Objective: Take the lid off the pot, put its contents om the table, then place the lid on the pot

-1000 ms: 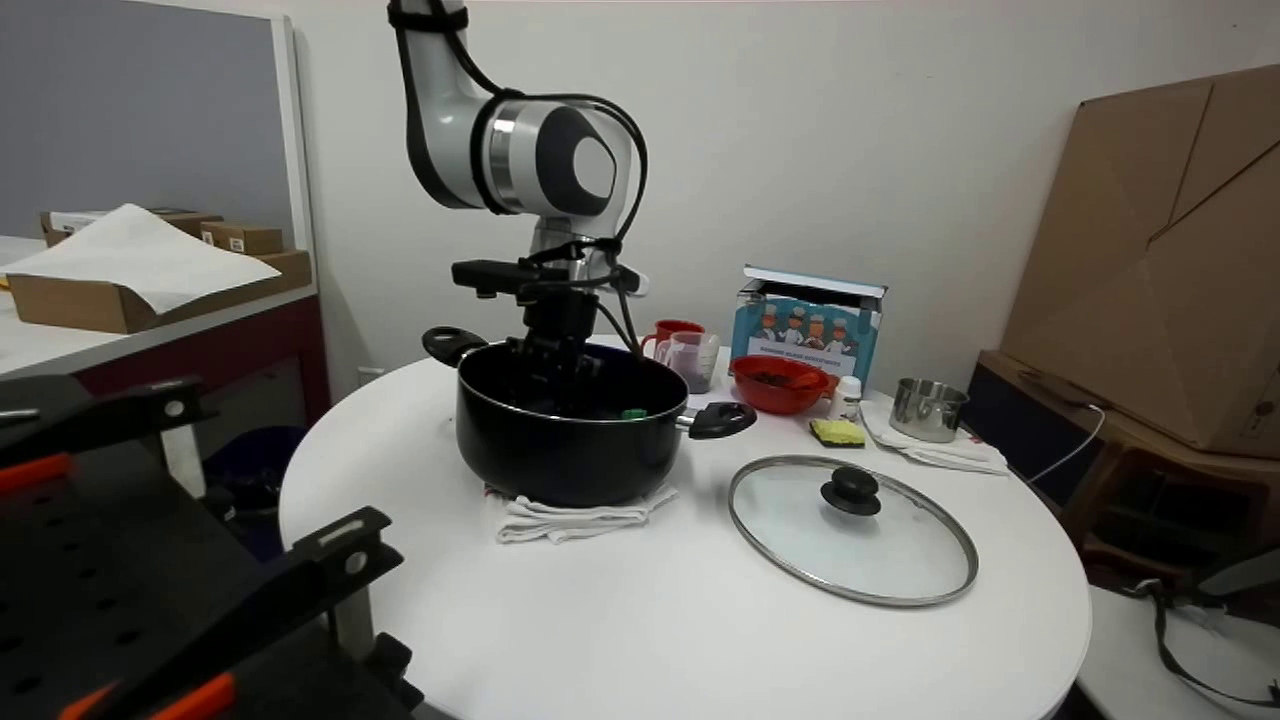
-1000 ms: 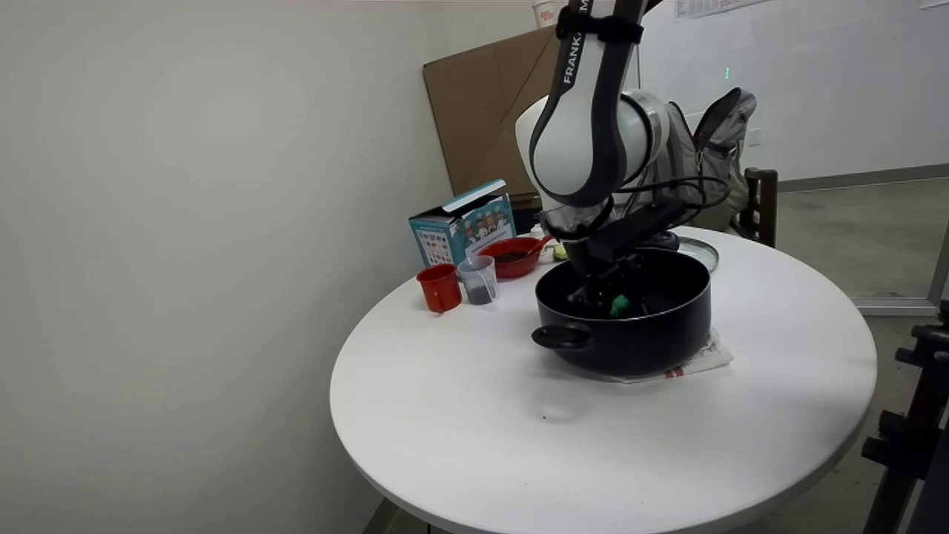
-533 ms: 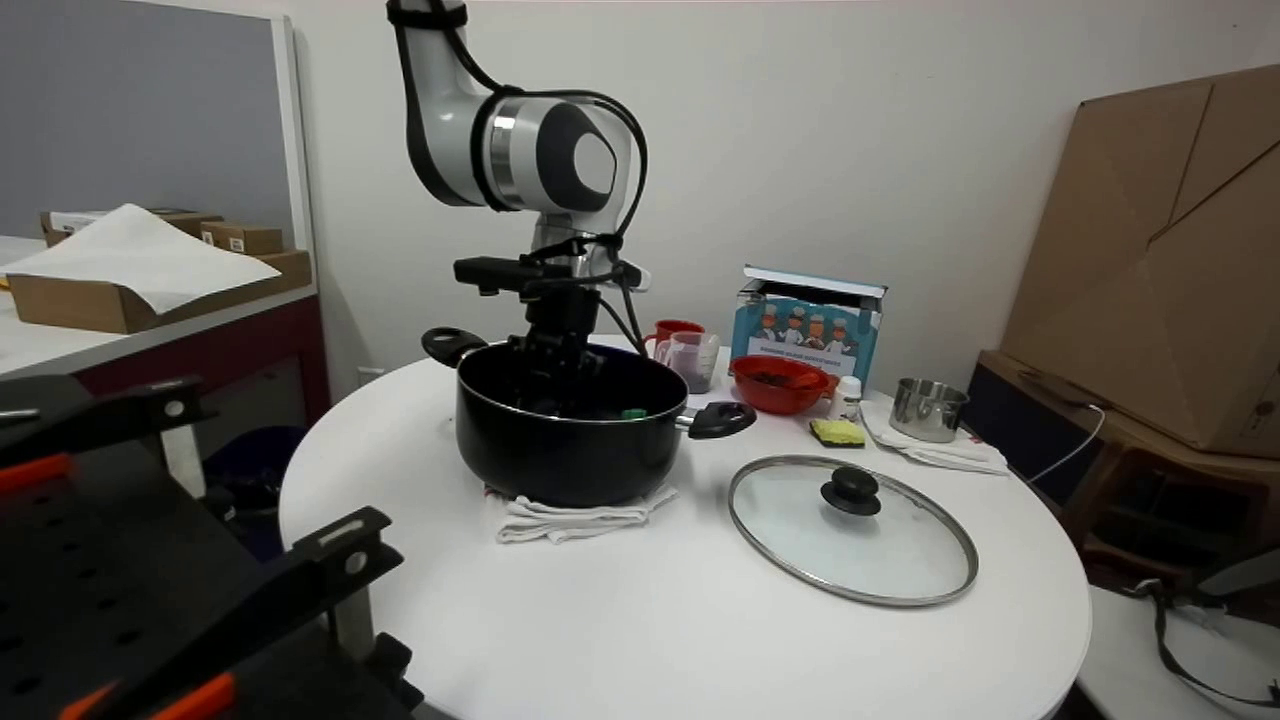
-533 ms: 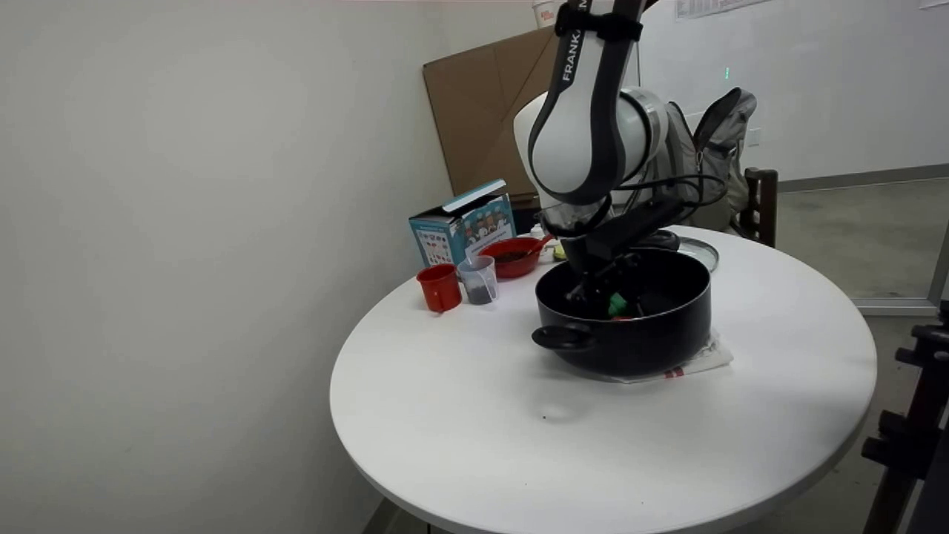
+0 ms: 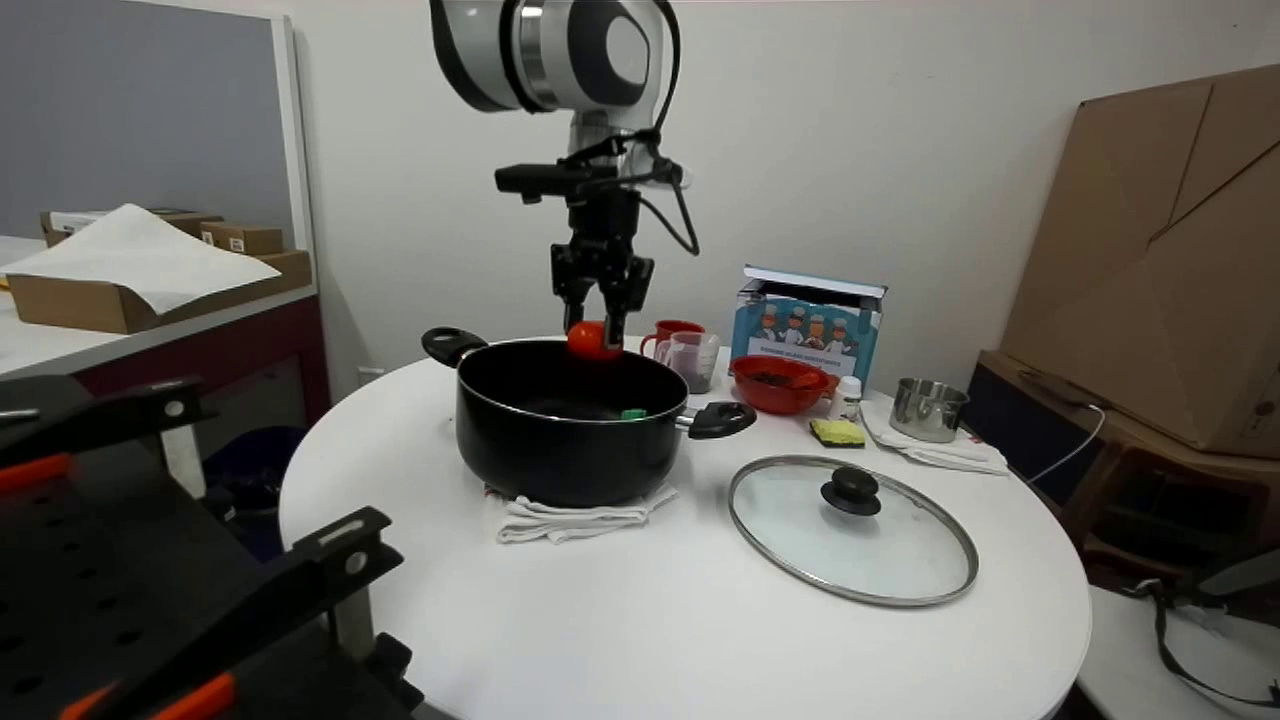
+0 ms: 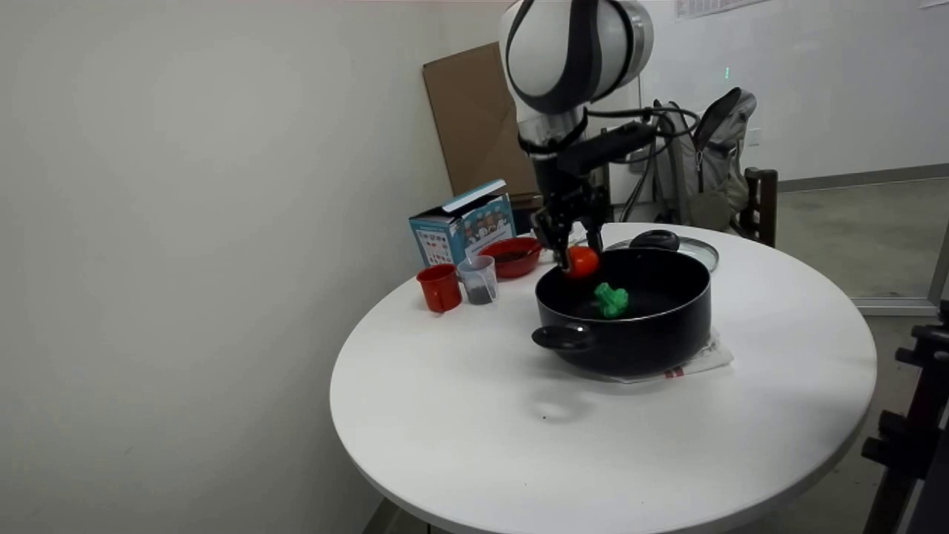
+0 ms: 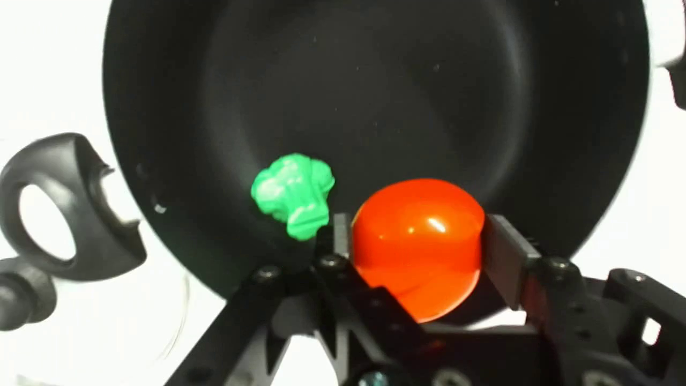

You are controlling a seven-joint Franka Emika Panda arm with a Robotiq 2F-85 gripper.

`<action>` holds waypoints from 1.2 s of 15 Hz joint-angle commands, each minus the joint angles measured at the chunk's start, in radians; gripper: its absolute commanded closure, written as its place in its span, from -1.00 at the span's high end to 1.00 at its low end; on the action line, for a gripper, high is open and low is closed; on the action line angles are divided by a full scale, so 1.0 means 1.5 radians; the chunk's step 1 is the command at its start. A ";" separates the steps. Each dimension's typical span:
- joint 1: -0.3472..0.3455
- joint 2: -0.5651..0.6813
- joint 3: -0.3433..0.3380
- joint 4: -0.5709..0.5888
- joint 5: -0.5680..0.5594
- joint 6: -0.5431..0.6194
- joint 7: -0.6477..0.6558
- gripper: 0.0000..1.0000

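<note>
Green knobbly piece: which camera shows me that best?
The wrist view: looking down into the pot, it shows the green piece large and almost whole. In an exterior view the piece is smaller but mostly visible; in an exterior view only a bit of green shows, the pot's wall hiding the rest.

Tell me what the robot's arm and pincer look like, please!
The arm is white and pale grey, smooth and rounded, with dark curvy patches and a shiny silver band. Black cables loop beside it. The pincer is black and knobbly, with two fingers that have flat grey pads.
</note>
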 commanded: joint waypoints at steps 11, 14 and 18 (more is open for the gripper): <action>-0.088 -0.123 -0.096 -0.030 -0.037 -0.095 0.013 -0.28; -0.091 -0.137 -0.114 -0.078 -0.061 -0.093 0.016 -0.28; -0.089 -0.134 -0.138 -0.140 -0.107 -0.088 0.039 -0.28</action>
